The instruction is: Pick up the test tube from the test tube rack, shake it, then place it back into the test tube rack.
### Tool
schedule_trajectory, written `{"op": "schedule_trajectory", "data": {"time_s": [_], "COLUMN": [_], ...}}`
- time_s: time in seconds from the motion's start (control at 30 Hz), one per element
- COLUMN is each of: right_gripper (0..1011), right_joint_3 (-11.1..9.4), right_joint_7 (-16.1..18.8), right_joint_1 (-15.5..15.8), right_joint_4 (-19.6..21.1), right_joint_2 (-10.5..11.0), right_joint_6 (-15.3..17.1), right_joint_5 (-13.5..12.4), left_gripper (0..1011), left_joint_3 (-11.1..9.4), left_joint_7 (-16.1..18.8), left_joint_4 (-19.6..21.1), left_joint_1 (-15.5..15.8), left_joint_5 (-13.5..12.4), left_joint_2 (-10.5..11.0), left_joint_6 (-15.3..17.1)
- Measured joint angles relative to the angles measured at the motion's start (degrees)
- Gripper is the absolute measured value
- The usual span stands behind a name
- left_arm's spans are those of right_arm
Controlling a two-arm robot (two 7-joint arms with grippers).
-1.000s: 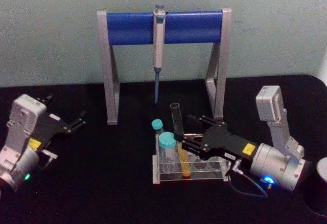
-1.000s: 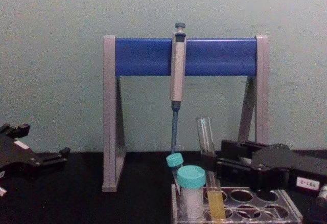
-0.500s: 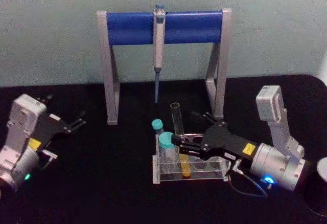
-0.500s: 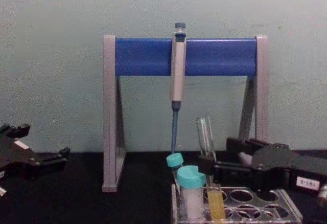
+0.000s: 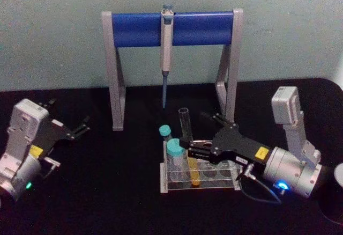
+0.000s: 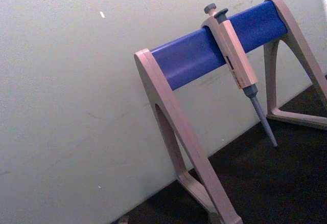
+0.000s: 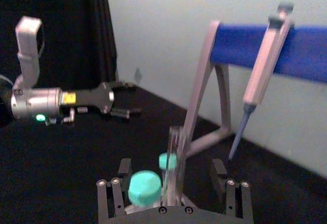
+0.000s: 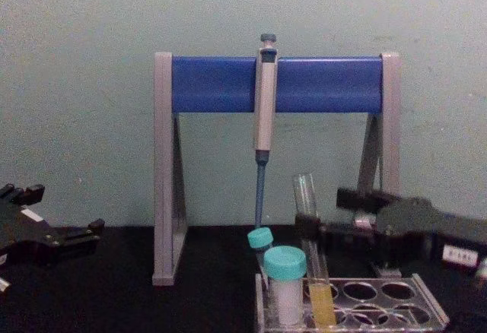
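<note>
While the test tube [image 5: 187,141] stands in a front-row hole of the test tube rack [image 5: 228,183], you have the right gripper [image 5: 188,148] reaching in from the rack's right side at the level of the bare glass, above the top plate. One finger lies across the front of the tube and the other sits behind it; the jaws are spread wide open, and the pads do not bear on the glass. The tube's round bottom, with its yellow-orange liquid, is down inside the rack, so no lift has begun.

Treat the tube as light, rigid and brittle. Thin glass will not give under the pads, so a hard squeeze risks cracking it, and a smooth wall can slip if the hold is too soft. Your best hold is on the clear middle section, above the liquid and well below the open mouth. It is uncapped, so shake gently and keep it near upright, or the liquid may spill.

Just left of the tube in the rack stand two teal-capped tubes [image 5: 174,154]; lift straight up to clear them. Behind the rack is the pipette stand [image 5: 170,29] with its pipette [image 5: 165,47]. The left gripper [image 5: 77,129] rests open, well to the rack's left.
</note>
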State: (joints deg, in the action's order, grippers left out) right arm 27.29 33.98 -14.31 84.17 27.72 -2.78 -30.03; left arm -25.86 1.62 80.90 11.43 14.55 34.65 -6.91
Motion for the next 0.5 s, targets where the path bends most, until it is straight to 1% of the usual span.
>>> {"op": "schedule_trajectory", "data": {"time_s": [0.2,0.3,0.33,0.37,0.43,0.47,0.5], "right_gripper": [1000,1000,1000,1000,1000,1000,1000], "right_joint_3": [-1.85,-3.32,-3.76,-4.77,-5.87,-7.03,-7.65], "right_joint_7": [0.0,-0.92,-1.46,-2.8,-4.6,-6.81,-7.93], "right_joint_1": [0.48,1.37,1.69,2.42,3.36,4.42,4.95], "right_joint_4": [3.07,5.21,5.78,6.78,7.79,8.67,9.08], "right_joint_2": [0.49,0.96,1.04,1.14,1.16,1.03,0.93], "right_joint_6": [-2.35,-3.6,-3.95,-4.52,-5.07,-5.59,-5.84], "right_joint_5": [-0.77,-0.94,-0.91,-0.83,-0.28,0.64,1.15], "left_gripper": [1002,1001,1002,1001,1001,1001,1001], "left_joint_3": [0.0,0.0,0.0,0.0,0.0,0.0,0.0], "left_joint_7": [0.0,0.0,0.0,0.0,0.0,0.0,0.0], "left_joint_4": [0.0,0.0,0.0,0.0,0.0,0.0,0.0], "left_joint_1": [0.0,0.0,0.0,0.0,0.0,0.0,0.0], "left_joint_5": [0.0,0.0,0.0,0.0,0.0,0.0,0.0], "left_joint_2": [0.0,0.0,0.0,0.0,0.0,0.0,0.0], "left_joint_6": [0.0,0.0,0.0,0.0,0.0,0.0,0.0]}}
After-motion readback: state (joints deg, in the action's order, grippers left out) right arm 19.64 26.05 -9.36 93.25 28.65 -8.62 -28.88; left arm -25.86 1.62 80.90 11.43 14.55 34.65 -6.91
